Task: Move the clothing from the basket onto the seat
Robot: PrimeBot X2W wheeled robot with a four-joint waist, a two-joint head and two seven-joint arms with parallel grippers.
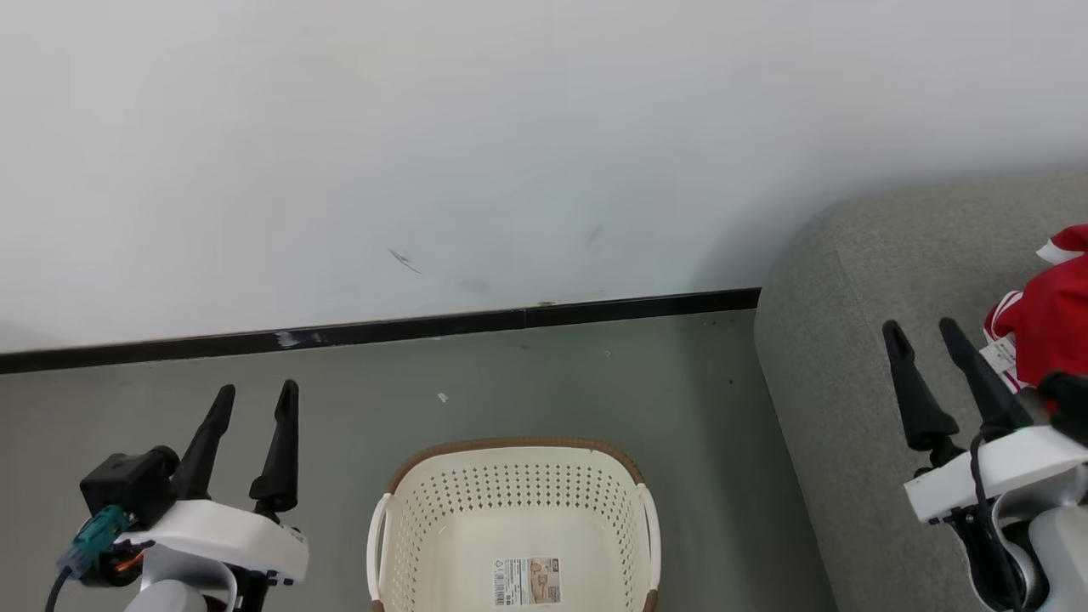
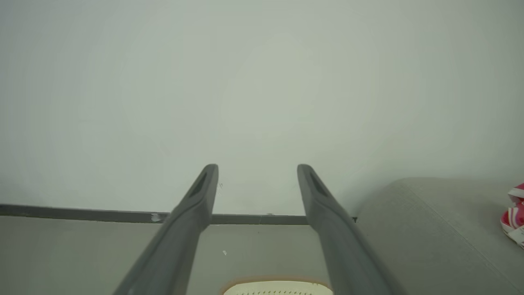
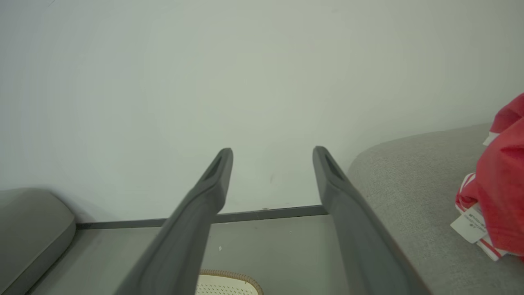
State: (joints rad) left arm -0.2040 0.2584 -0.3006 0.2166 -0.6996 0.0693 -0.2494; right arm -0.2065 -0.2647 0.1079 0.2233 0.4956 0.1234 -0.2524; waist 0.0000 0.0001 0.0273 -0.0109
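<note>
Head view, red clothing [image 1: 1054,323] on grey seat [image 1: 850,357], basket [image 1: 510,489] on floor [image 1: 680,399], both jaws spread wide, holding nothing

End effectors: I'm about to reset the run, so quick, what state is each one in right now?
Left end effector: open, holding nothing.
Right end effector: open, holding nothing.

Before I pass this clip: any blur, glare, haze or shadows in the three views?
Head view: sharp, evenly lit, no glare, a soft shadow on the wall beside the sofa. Left wrist view: hazy, low contrast, the skirting board soft. Right wrist view: slightly clearer, the print on the tag of the clothing unreadable.
</note>
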